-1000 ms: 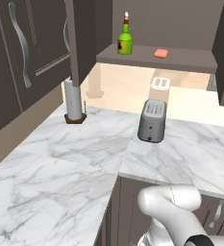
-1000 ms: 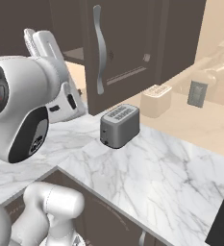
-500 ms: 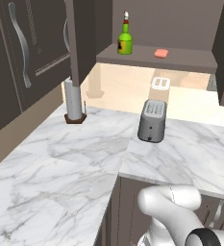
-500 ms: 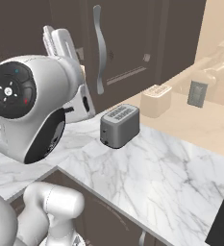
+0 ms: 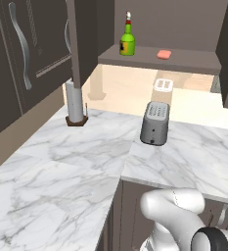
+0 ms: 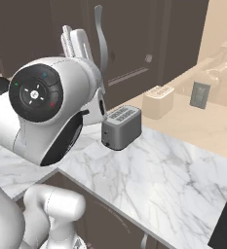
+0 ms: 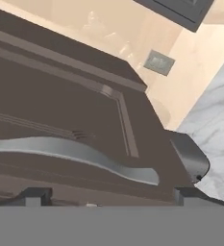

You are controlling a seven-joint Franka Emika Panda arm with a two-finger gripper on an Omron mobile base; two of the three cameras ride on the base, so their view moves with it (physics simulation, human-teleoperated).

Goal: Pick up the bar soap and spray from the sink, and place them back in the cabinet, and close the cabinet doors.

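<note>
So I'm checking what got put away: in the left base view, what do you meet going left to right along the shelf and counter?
Curved silver door handle → paper towel holder → spray → toaster → bar soap, which lies on the cabinet shelf with the spray.

We are seeing soft, even rendered light, pale glow at upper right, faint shadows, slight blur.
</note>
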